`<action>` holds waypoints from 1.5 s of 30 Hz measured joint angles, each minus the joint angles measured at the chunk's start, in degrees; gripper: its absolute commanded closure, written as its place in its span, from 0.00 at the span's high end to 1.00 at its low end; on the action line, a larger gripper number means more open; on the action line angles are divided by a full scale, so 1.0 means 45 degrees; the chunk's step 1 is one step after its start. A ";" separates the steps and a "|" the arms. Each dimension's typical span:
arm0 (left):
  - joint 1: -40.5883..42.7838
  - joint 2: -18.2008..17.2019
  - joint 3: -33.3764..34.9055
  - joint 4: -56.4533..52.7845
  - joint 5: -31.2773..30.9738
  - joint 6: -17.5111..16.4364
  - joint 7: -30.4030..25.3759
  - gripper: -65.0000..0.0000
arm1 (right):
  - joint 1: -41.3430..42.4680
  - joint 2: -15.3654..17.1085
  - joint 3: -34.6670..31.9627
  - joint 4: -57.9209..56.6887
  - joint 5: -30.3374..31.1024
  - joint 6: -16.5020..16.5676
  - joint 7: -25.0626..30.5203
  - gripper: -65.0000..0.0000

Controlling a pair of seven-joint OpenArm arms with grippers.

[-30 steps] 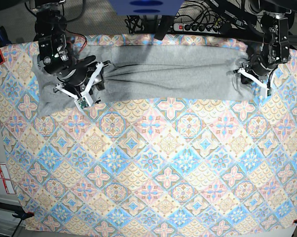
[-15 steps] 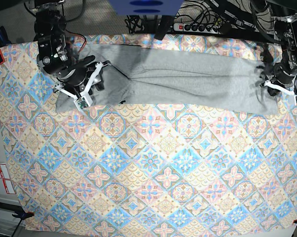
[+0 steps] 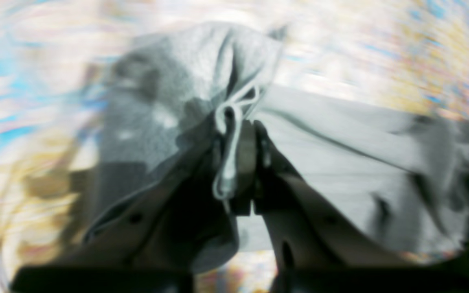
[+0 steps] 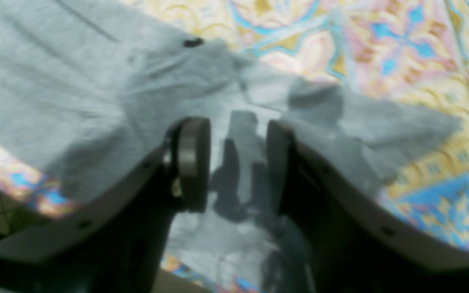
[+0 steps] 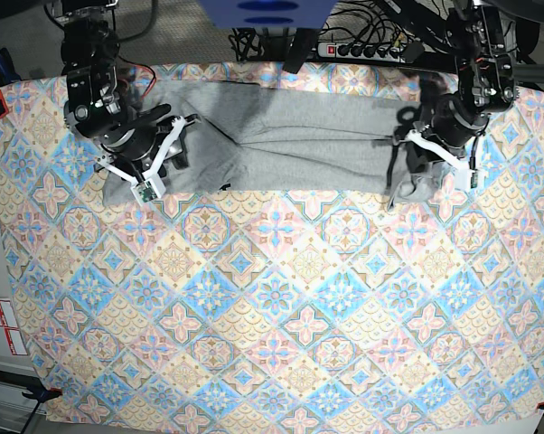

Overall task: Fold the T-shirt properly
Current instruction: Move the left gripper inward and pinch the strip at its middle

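**Grey shirt gripped at one end, other end free**

Pastel diamond-patterned tablecloth (image 5: 272,298) covers the whole tabletop, and cables and a power strip run along the far edge. Across the far part of the cloth lies the T-shirt (image 5: 299,136), a long grey band reaching from one arm to the other.

The left end effector (image 3: 240,134) is clenched on a bunched fold of the shirt's fabric, with a pale seam or hem edge caught between its fingers; the wrist view is blurred, so the exact part of the shirt cannot be told. In the base view this end of the shirt (image 5: 408,185) hangs in a small gathered lump below the left end effector (image 5: 439,149).

The right end effector (image 4: 236,162) stands released, jaws apart over flat grey cloth with nothing between them. In the base view it sits at the shirt's other end (image 5: 150,163).

To fold well from here, I judge the gripped end should be carried across low and level, so the fabric lays down flat rather than in a heap. The open end effector could pin or take the opposite end to keep the shirt from dragging.
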 measured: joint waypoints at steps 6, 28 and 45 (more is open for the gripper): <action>0.0010 0.0641 0.1117 0.0000 0.0117 0.0160 0.0024 0.00 | -0.0005 0.0024 0.0967 0.0000 -0.0068 -0.0005 0.0000 0.35; -0.0729 0.0690 0.3837 -0.1331 0.0102 0.0204 -0.0078 0.12 | -0.0029 0.0272 0.2166 0.0005 -0.0029 -0.0005 0.0000 0.35; -0.0243 0.0044 0.2273 0.0976 0.0015 0.0199 0.0010 0.26 | 0.0005 0.0787 0.2200 -0.0015 -0.0024 -0.0034 -0.0087 0.38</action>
